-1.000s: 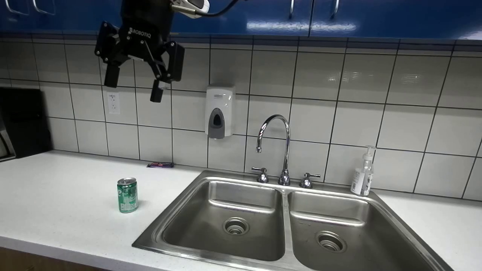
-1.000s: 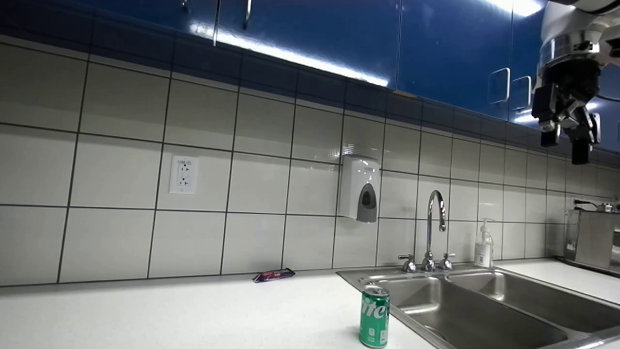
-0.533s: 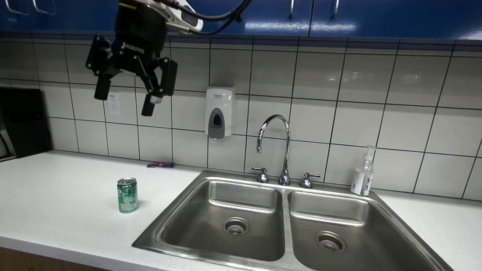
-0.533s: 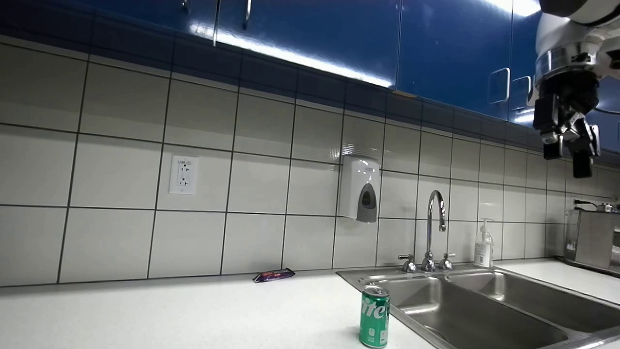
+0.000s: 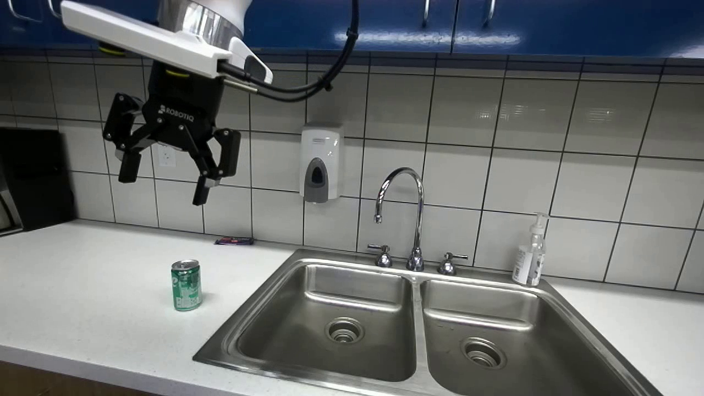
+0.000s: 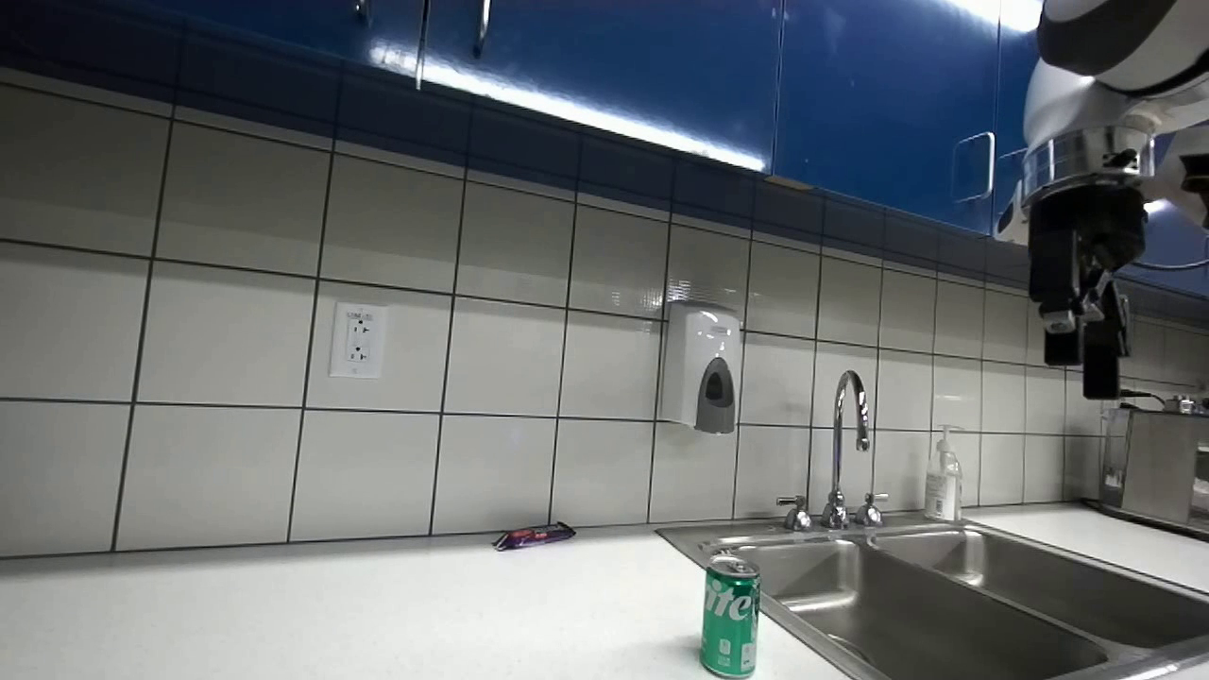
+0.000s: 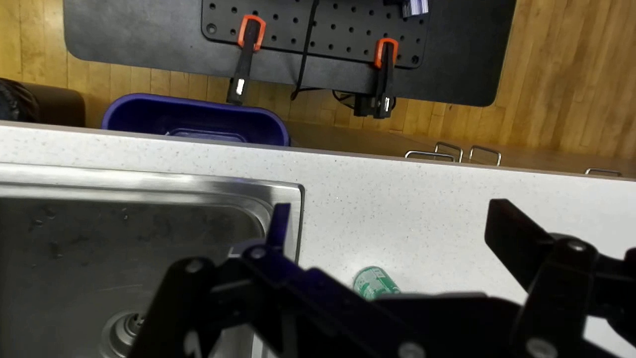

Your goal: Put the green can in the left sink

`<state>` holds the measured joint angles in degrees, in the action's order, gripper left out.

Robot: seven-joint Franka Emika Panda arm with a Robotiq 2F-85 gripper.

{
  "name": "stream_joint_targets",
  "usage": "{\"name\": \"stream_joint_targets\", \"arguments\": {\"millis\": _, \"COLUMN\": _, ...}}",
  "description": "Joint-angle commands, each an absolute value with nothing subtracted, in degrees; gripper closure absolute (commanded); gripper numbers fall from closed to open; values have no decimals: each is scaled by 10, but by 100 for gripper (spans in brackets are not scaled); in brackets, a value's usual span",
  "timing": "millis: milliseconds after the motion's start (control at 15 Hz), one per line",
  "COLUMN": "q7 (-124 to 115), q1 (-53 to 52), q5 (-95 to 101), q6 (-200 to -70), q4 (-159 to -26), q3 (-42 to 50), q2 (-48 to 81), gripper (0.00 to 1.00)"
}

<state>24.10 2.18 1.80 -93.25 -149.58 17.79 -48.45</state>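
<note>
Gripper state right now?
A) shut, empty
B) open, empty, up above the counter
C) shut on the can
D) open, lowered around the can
B: in an exterior view the gripper has its jaws spread with nothing between them, while the can stands upright on the counter, clear of it.

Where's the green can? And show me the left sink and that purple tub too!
Green can [image 5: 187,287], in an exterior view: the middle of its side.
Left sink [image 5: 297,333], in an exterior view: its bare bottom.
Purple tub [image 7: 194,115], in the wrist view: its inside wall.
</note>
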Motion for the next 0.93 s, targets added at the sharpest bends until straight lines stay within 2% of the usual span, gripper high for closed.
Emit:
{"name": "stream_joint_targets", "arguments": {"millis": 0, "q7": 255, "q1": 13, "q5": 2, "q6": -1008, "q4": -1555, "q3": 163, "q2": -517, "gripper": 0}}
{"name": "stream_joint_targets", "arguments": {"millis": 400, "q7": 246, "q1": -19, "q5": -16, "q6": -1141, "q4": -1618, "q3": 132, "q2": -494, "gripper": 0}}
{"name": "stream_joint_targets", "arguments": {"millis": 867, "q7": 247, "q1": -69, "q5": -20, "q6": -1299, "q4": -1593, "q3": 110, "q2": -350, "gripper": 0}}
